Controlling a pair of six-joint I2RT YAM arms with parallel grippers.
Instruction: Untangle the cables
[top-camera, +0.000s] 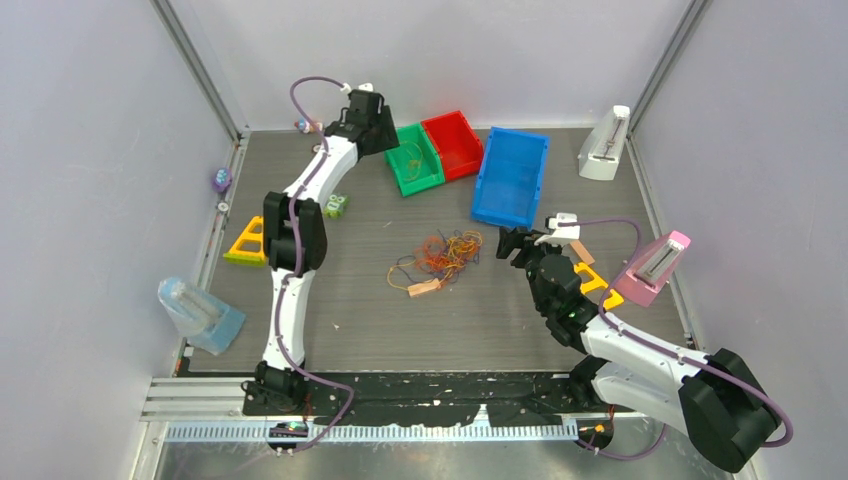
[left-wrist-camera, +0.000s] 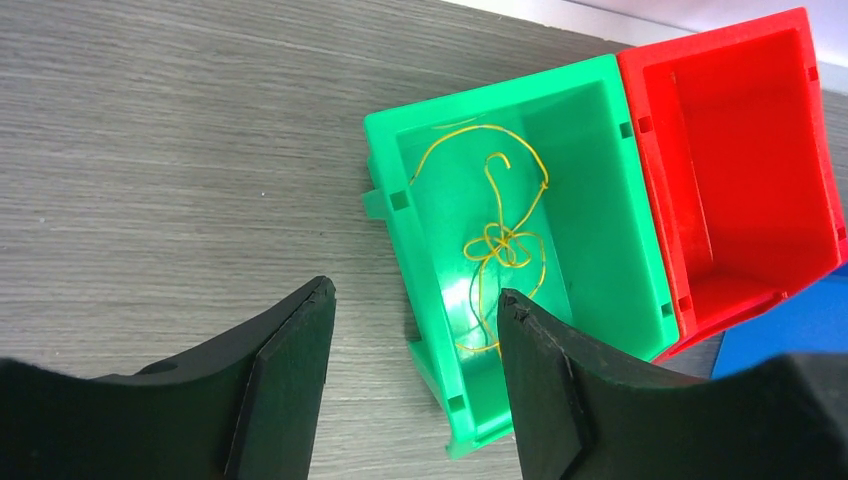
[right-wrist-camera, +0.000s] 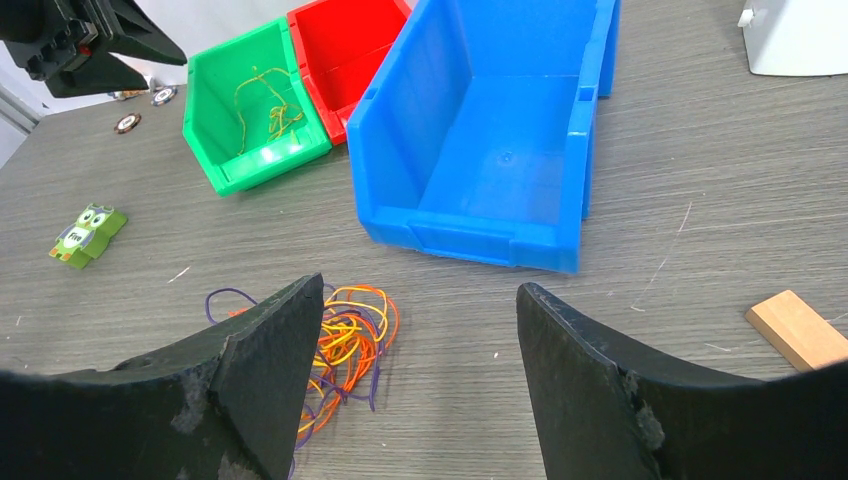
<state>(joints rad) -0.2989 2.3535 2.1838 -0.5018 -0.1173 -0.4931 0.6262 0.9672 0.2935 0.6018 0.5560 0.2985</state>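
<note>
A tangle of orange, yellow and purple cables (top-camera: 445, 255) lies mid-table; in the right wrist view the same cables (right-wrist-camera: 350, 335) sit just left of my fingers. One yellow cable (left-wrist-camera: 500, 240) lies loose inside the green bin (left-wrist-camera: 585, 85), seen from above as a thin yellow cable (top-camera: 413, 160). My left gripper (left-wrist-camera: 415, 300) hangs open above that bin's near corner with nothing between its fingers; it is at the back of the table (top-camera: 375, 120). My right gripper (right-wrist-camera: 420, 290) is open and empty, just right of the tangle (top-camera: 512, 243).
A red bin (top-camera: 455, 143) and a blue bin (top-camera: 512, 175) stand beside the green bin (top-camera: 415, 175). A tan block (top-camera: 425, 288) lies at the tangle's edge, another (right-wrist-camera: 800, 328) to my right. White stand (top-camera: 605, 145), pink stand (top-camera: 655, 265), yellow wedge (top-camera: 248, 242), green owl block (top-camera: 336, 206).
</note>
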